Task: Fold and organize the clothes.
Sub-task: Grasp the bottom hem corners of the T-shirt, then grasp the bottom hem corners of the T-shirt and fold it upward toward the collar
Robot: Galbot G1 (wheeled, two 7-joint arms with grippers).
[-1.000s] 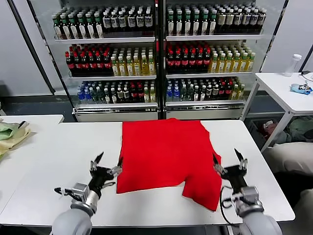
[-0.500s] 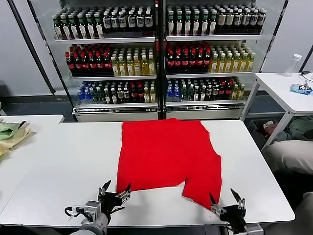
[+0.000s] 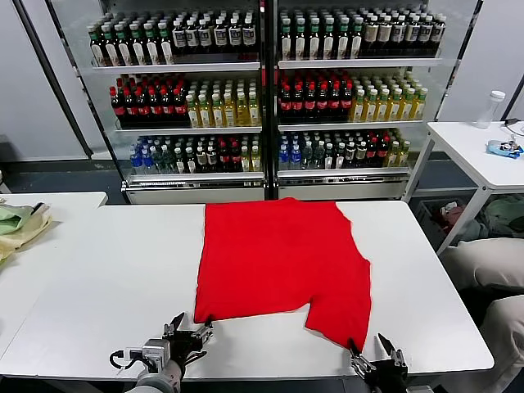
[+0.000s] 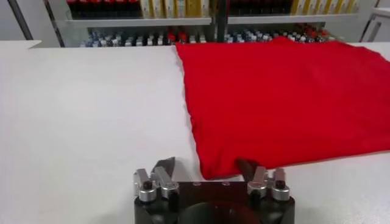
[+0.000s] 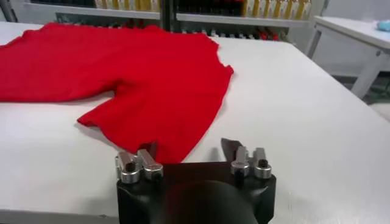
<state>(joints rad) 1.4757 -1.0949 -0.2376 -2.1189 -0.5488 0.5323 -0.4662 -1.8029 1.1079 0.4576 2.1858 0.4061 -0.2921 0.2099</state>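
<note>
White table (image 3: 106, 270) bearing red T-shirt (image 3: 278, 262), lying flat, centre-right, long axis running left to right. Left gripper (image 3: 187, 336) hovering at near-left hem corner, fingers apart. Right gripper (image 3: 378, 364) hanging just beside near-right sleeve tip, fingers apart; both equally near.

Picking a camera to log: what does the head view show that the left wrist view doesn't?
Only the head view shows the right end effector, the shirt's right sleeve, the pale cloth and the side table. Only the left wrist view shows the left end effector close up, open astride the shirt's near left corner. Both show the red shirt flat on the table and the drink shelves.
</note>
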